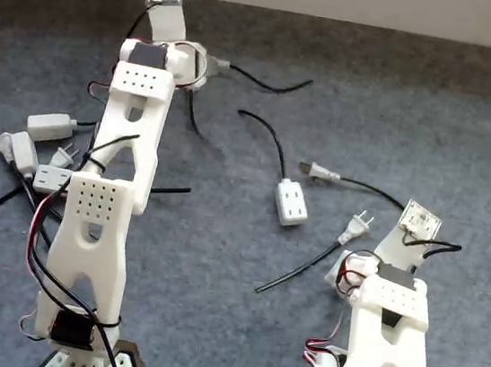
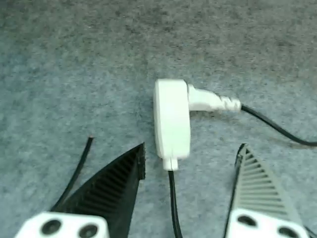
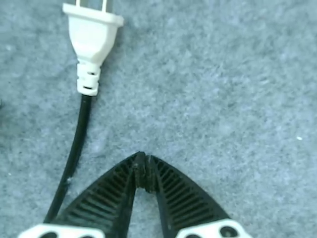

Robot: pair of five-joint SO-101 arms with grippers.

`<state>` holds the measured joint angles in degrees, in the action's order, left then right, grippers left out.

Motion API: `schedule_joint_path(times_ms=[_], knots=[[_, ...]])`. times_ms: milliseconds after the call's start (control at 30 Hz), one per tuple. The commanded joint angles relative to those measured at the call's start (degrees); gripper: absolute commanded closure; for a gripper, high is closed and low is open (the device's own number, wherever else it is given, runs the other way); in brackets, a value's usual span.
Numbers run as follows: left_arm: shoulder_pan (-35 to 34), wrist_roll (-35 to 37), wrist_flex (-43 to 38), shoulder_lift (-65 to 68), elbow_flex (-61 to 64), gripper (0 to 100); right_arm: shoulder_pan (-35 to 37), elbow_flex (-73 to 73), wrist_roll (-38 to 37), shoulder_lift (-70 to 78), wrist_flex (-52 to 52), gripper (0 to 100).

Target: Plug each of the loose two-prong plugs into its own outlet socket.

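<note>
From high up we look down over the whole surface point(image 1: 416, 125); our two wrist cameras face small patches of it from close above

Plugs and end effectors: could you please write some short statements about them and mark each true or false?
1. The left end effector is open. True.
2. The right end effector holds a plug. False: it is shut on nothing; a two-prong plug lies loose on the carpet ahead of it.
3. The outlet block ahead of the left end effector has a white plug inserted. True.
4. The middle outlet block in the high view has a plug in it. False: its sockets are free.
</note>
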<state>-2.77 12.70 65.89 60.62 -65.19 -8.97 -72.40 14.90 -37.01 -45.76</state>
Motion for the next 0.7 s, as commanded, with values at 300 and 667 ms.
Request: schedule_joint_path(times_ms=[300,667], knots=[[-8.04,0.09,33.05,-8.92,-27.12,70,-0.48,0.22,-0.79,-1.27,0.84,98.0],[-18.95,0.09,36.66,-18.07,-8.75,71,3.74,6.37,-0.35,-1.36,-1.54,85.4]])
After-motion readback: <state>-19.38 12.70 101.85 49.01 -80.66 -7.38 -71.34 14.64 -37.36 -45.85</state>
